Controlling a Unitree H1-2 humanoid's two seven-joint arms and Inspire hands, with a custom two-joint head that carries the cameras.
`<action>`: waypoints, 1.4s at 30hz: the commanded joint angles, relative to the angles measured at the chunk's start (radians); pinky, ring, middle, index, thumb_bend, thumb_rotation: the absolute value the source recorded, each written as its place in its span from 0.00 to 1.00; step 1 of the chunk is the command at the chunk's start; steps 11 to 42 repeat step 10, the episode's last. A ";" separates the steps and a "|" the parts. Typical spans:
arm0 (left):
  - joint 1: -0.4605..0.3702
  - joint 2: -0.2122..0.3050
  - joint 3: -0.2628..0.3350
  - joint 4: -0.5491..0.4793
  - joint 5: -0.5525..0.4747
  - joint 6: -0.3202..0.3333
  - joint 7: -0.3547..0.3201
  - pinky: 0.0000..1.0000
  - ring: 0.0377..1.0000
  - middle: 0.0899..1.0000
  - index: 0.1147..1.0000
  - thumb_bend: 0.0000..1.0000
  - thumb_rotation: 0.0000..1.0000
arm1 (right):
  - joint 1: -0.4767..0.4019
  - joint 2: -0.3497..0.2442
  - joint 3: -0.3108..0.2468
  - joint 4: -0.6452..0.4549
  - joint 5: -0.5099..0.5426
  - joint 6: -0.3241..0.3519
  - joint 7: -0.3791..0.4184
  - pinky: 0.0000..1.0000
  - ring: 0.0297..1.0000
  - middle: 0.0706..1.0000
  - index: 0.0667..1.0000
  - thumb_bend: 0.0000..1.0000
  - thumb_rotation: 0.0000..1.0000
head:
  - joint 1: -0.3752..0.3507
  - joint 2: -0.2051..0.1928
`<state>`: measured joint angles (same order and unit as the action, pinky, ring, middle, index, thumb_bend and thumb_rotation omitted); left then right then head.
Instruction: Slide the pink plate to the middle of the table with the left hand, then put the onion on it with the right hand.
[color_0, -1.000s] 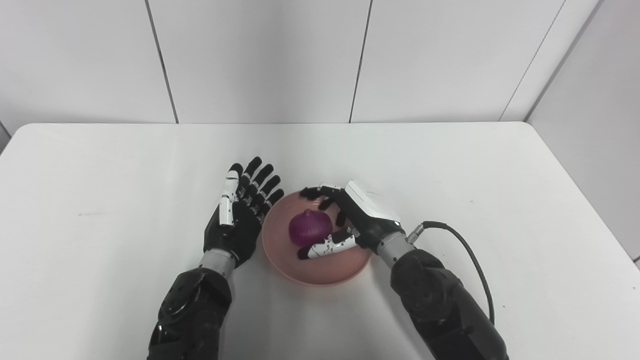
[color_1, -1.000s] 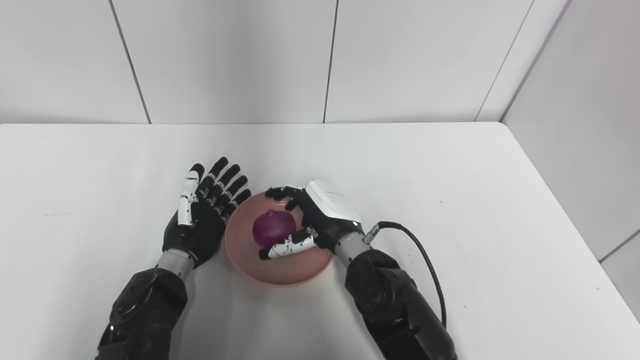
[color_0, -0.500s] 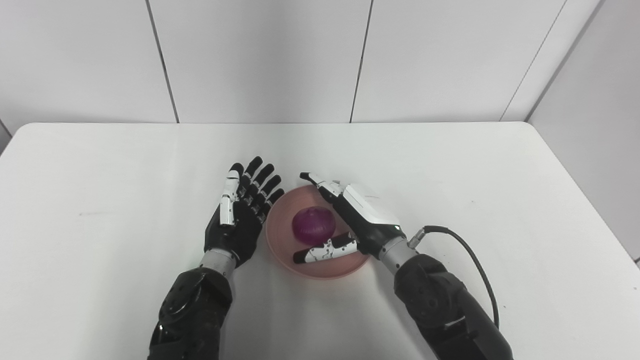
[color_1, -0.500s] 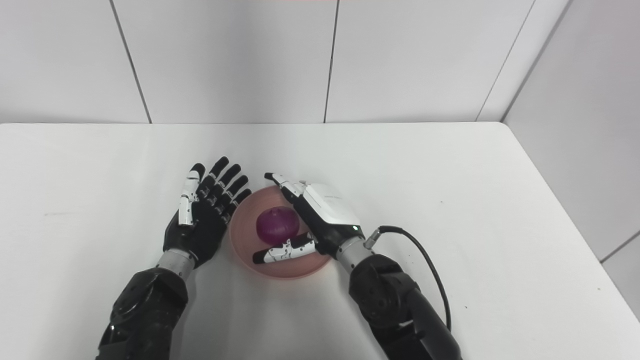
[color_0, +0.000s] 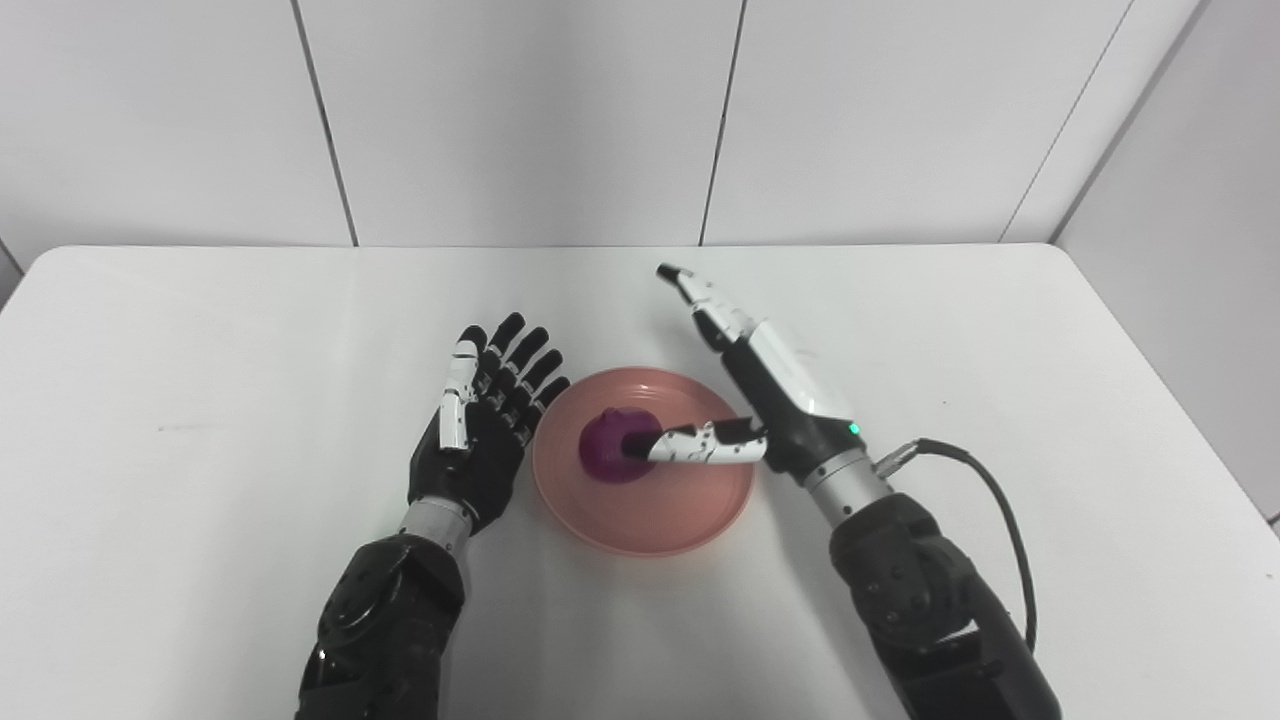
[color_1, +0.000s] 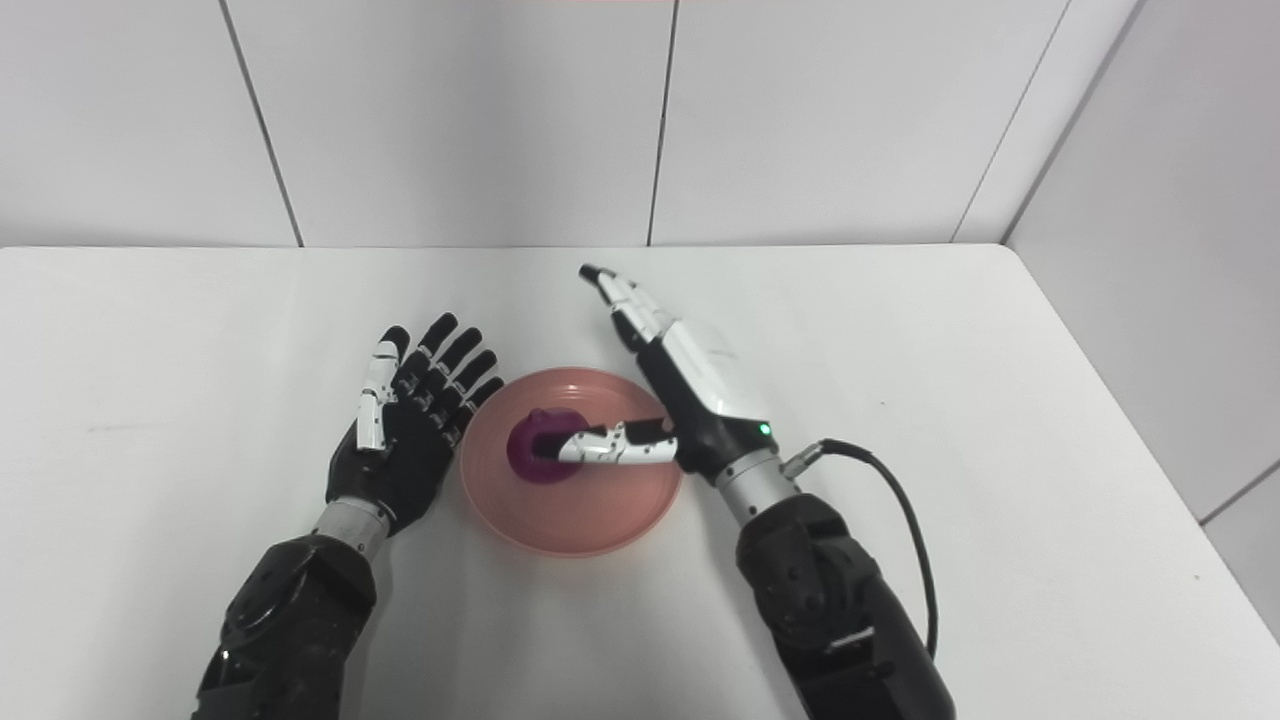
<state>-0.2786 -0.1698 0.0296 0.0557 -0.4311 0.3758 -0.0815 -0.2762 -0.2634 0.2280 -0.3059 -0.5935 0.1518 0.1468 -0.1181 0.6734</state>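
Low in the frame's middle, the pink plate sits on the white table with the purple onion inside it. At its left edge the left hand is spread and empty. Farther back, the right hand is released, its thumb across the onion.

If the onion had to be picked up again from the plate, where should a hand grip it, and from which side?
Probably around the onion's round middle, coming from above and the right: its left side faces the open left hand, and the pink plate's rim hampers a low sideways approach.
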 joint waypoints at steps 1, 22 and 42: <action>-0.004 -0.004 0.000 0.013 0.002 0.018 -0.001 0.93 0.94 0.95 0.93 0.44 1.00 | -0.016 0.010 -0.050 -0.073 0.056 0.006 -0.003 0.86 0.98 1.00 1.00 1.00 0.64 | -0.002 -0.002; -0.004 -0.001 0.010 0.013 -0.002 0.025 0.003 0.94 0.94 0.95 0.93 0.44 1.00 | 0.001 0.040 -0.197 -0.114 0.076 0.076 -0.039 0.90 0.96 0.98 1.00 1.00 0.73 | -0.020 -0.011; -0.004 -0.001 0.010 0.013 -0.002 0.025 0.003 0.94 0.94 0.95 0.93 0.44 1.00 | 0.001 0.040 -0.197 -0.114 0.076 0.076 -0.039 0.90 0.96 0.98 1.00 1.00 0.73 | -0.020 -0.011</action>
